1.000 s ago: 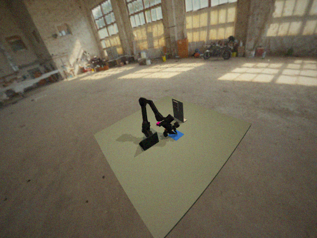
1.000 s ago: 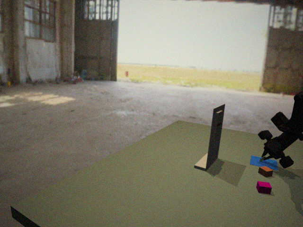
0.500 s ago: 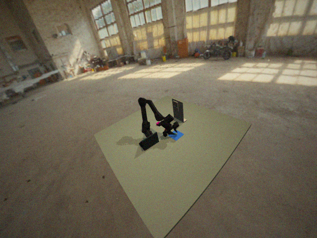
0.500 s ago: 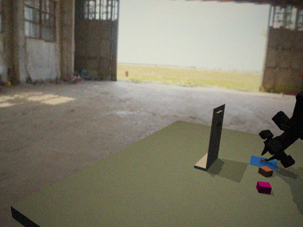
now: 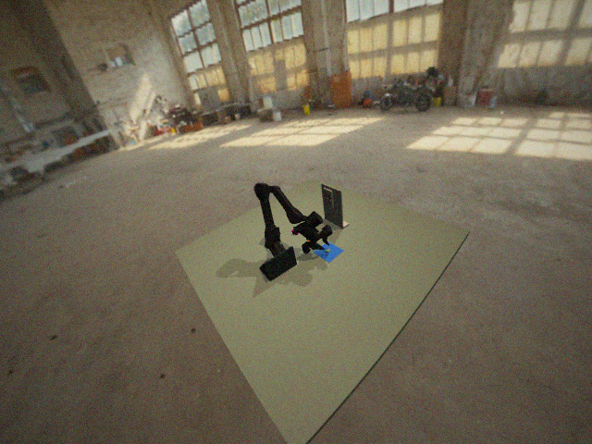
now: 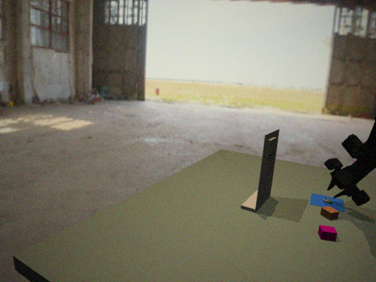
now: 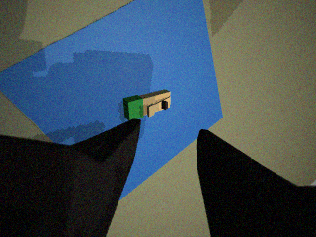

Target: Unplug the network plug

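The plug (image 6: 328,201) (image 7: 156,101), tan with a green end, lies on the blue marked square (image 5: 334,252) (image 6: 317,198) (image 7: 188,49). In the wrist view all of its visible outline is within the blue. My gripper (image 5: 327,247) (image 6: 331,193) (image 7: 169,132) is open, its fingers apart with nothing between them. In the wrist view the left fingertip overlaps the lower edge of the green end; whether it touches cannot be told. In the exterior view the fingertips appear just above the square. The upright dark panel (image 5: 333,207) (image 6: 267,170) stands away from the gripper.
An orange block (image 6: 329,212) sits right beside the square, and a magenta block (image 6: 327,232) lies a little farther from it. The panel has a tan foot (image 6: 250,202). The arm's dark base (image 5: 278,264) stands on the green-grey table top (image 5: 334,310).
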### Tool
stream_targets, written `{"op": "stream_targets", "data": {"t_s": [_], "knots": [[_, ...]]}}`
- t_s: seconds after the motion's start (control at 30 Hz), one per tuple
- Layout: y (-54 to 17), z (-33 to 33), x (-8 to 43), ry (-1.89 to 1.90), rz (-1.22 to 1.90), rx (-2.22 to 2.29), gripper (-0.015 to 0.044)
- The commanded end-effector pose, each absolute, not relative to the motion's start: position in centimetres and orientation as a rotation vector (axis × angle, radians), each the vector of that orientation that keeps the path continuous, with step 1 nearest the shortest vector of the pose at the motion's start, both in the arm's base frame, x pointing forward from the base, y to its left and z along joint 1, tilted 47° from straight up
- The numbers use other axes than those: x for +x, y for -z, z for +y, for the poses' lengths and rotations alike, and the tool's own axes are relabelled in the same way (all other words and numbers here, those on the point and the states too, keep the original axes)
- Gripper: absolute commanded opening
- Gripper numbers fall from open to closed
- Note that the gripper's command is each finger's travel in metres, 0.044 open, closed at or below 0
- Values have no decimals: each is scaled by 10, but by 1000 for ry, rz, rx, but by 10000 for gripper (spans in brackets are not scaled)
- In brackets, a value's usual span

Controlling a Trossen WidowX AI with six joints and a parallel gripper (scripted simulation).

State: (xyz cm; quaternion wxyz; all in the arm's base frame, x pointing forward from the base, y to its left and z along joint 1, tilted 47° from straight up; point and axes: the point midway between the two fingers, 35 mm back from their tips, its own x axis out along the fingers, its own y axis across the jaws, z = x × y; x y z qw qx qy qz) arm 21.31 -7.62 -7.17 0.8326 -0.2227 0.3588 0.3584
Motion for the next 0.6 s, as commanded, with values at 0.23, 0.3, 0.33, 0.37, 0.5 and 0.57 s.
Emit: {"op": "stream_targets", "data": {"t_s": [0.23,0.3,0.33,0.37,0.5,0.57], "knots": [[62,-86,212,-756,755,-478,156],[60,-88,213,-756,755,-478,156],[60,-89,213,-756,755,-479,156],[59,-90,213,-756,756,-479,156],[55,-95,213,-756,756,-479,156],[54,-97,214,-756,757,-479,156]]}}
